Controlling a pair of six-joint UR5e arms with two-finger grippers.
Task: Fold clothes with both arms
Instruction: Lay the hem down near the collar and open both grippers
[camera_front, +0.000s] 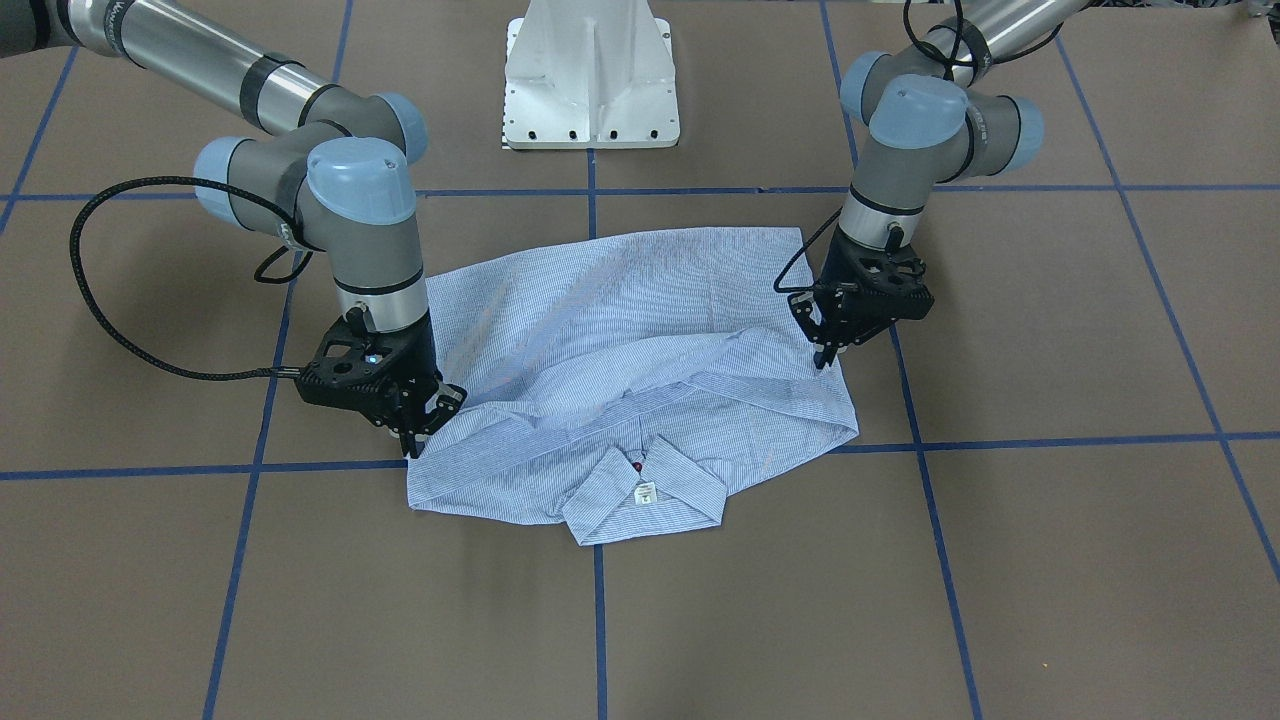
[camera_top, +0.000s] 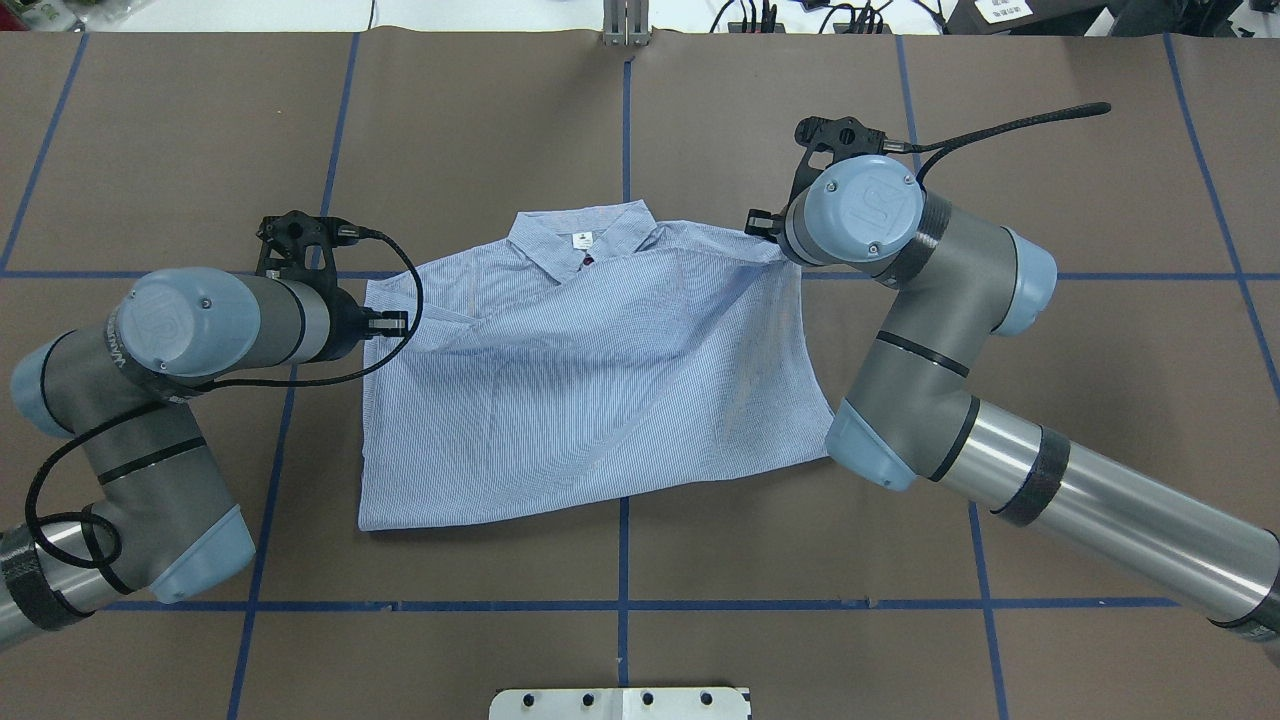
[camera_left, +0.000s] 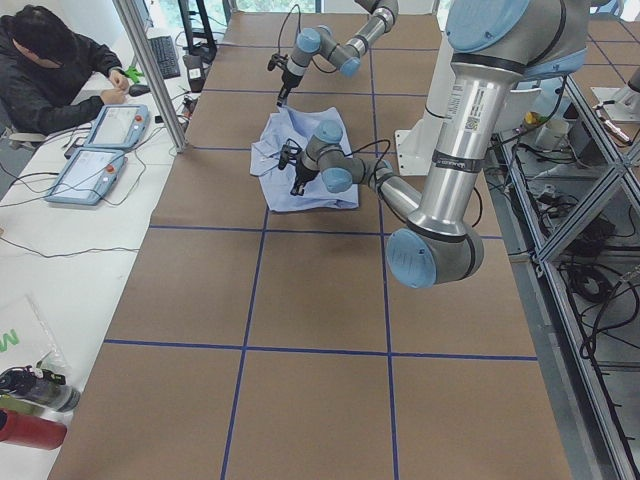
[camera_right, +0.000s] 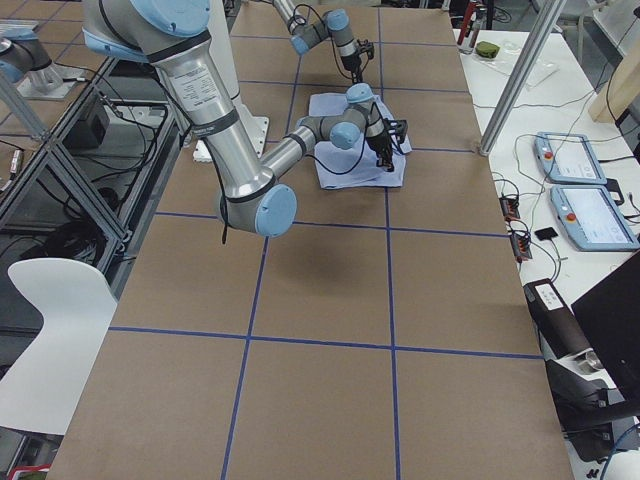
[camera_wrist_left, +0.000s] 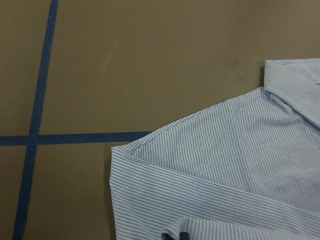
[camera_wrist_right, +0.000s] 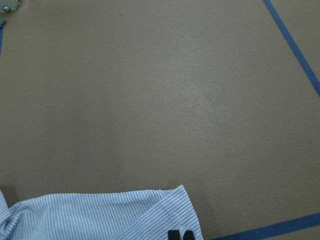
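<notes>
The blue-and-white striped shirt (camera_front: 620, 340) lies partly folded on the brown table. Its collar (camera_front: 645, 490) with the white label points away from the robot. In the overhead view the shirt (camera_top: 590, 390) sits between both arms. My left gripper (camera_front: 822, 358) stands at the shirt's shoulder edge, fingers together on the cloth. My right gripper (camera_front: 413, 445) pinches a corner of the shirt's upper layer. The right wrist view shows black fingertips (camera_wrist_right: 174, 234) at the shirt's corner (camera_wrist_right: 100, 215). The left wrist view shows a raised fold of the shirt (camera_wrist_left: 225, 175) at the bottom edge.
The white pedestal base (camera_front: 592, 75) stands behind the shirt. Blue tape lines (camera_front: 1000, 440) cross the brown table. At a side desk a person (camera_left: 50, 70) sits near two control tablets (camera_left: 100, 140). A white chair (camera_right: 50, 320) stands off the table.
</notes>
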